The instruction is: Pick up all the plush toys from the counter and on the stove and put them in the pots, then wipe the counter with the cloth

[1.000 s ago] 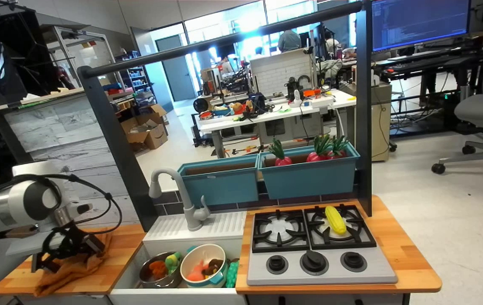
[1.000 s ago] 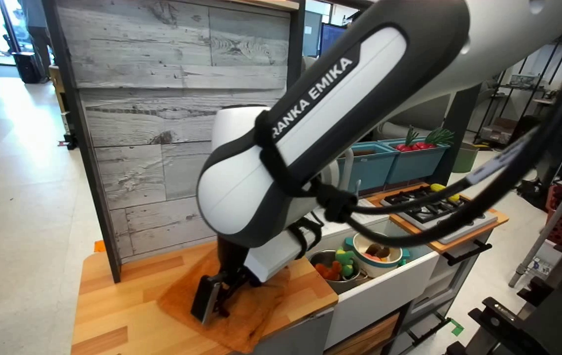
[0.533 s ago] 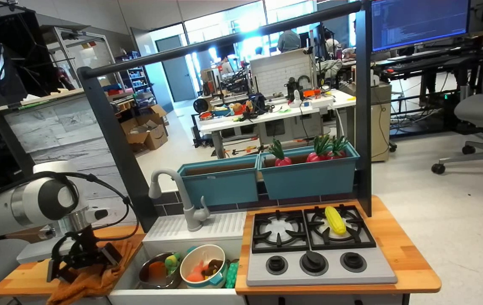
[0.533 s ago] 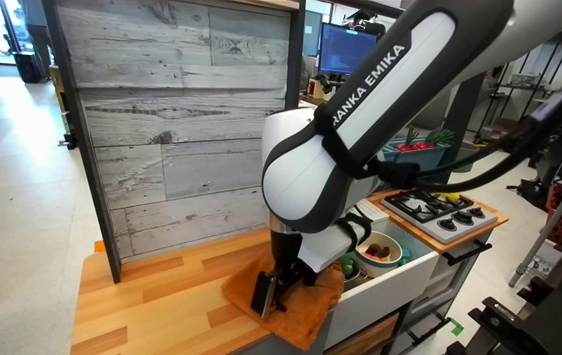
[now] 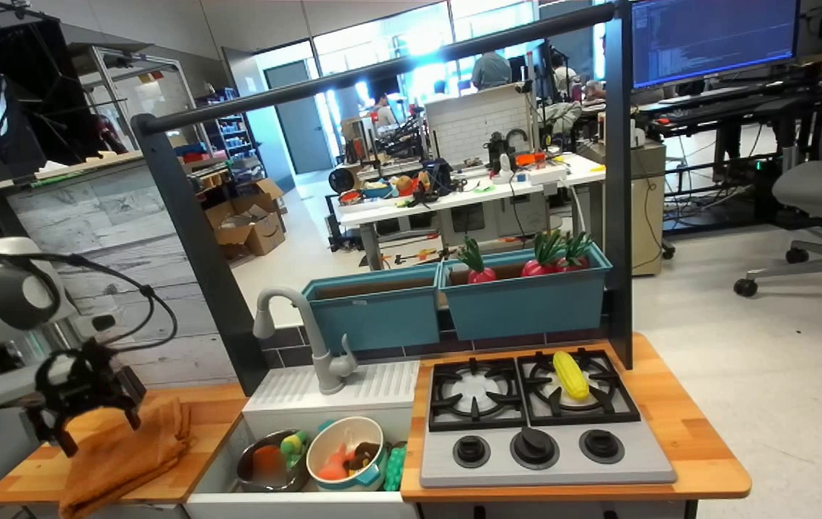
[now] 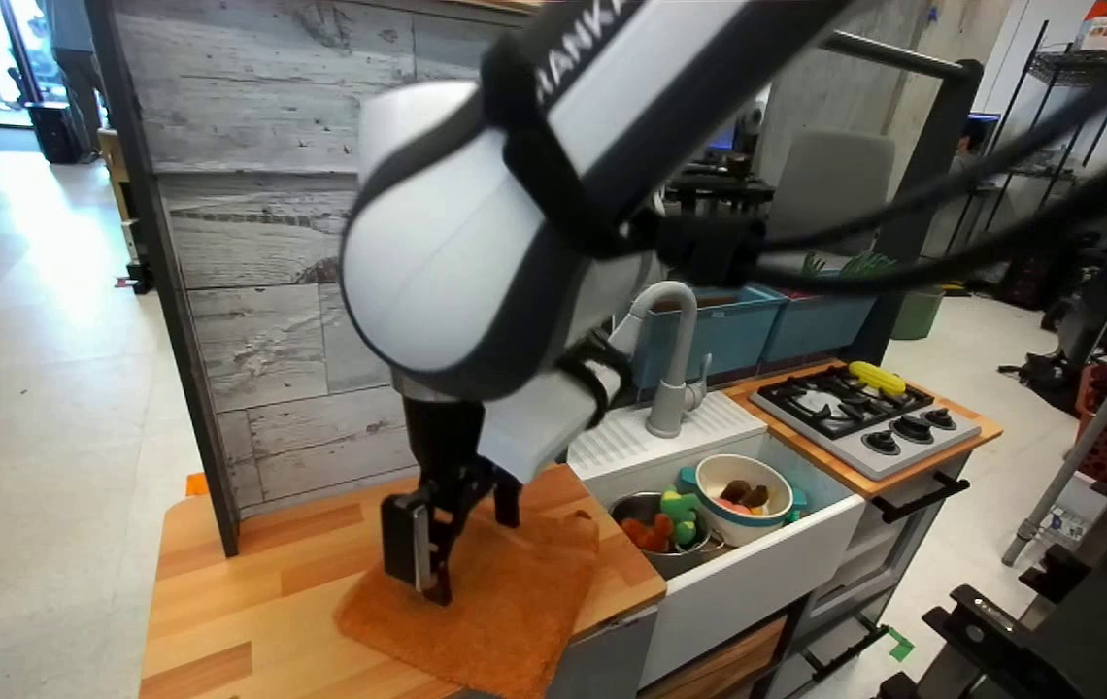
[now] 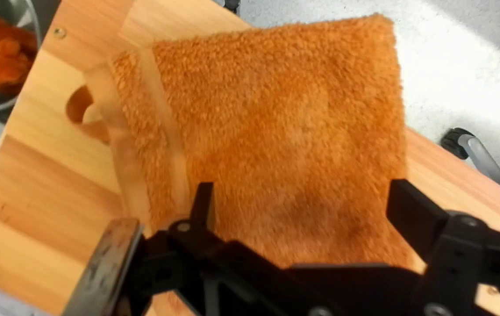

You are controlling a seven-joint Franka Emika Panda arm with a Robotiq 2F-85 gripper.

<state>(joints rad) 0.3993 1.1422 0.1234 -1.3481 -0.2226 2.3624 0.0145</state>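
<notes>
An orange cloth point(image 7: 285, 114) lies spread flat over the wooden counter point(image 6: 262, 592), with one loop-tagged edge toward the sink. Above it, apart from it, hangs my gripper point(image 7: 301, 193), open, its fingers wide and nothing between them. Both pots stand in the sink. In the steel pot point(image 6: 678, 565) sit an orange-red plush toy point(image 6: 646, 533) and a green plush toy point(image 6: 680, 515). Pinkish and brown toys point(image 5: 339, 461) fill the pale pot point(image 6: 750, 531). A yellow corn-shaped toy point(image 5: 570, 375) rests on the back right burner of the stove point(image 5: 548, 461).
A grey faucet point(image 5: 321, 346) rises behind the sink. Something green and bumpy point(image 5: 395, 467) is beside the pale pot. Teal planters point(image 5: 526, 303) hang at the back, and a wood-look panel point(image 6: 262, 330) borders the counter.
The gripper, low on the cloth before, slid with it toward the sink, then came back. Now it is raised off the cloth, which lies flatter and back near where it was.
</notes>
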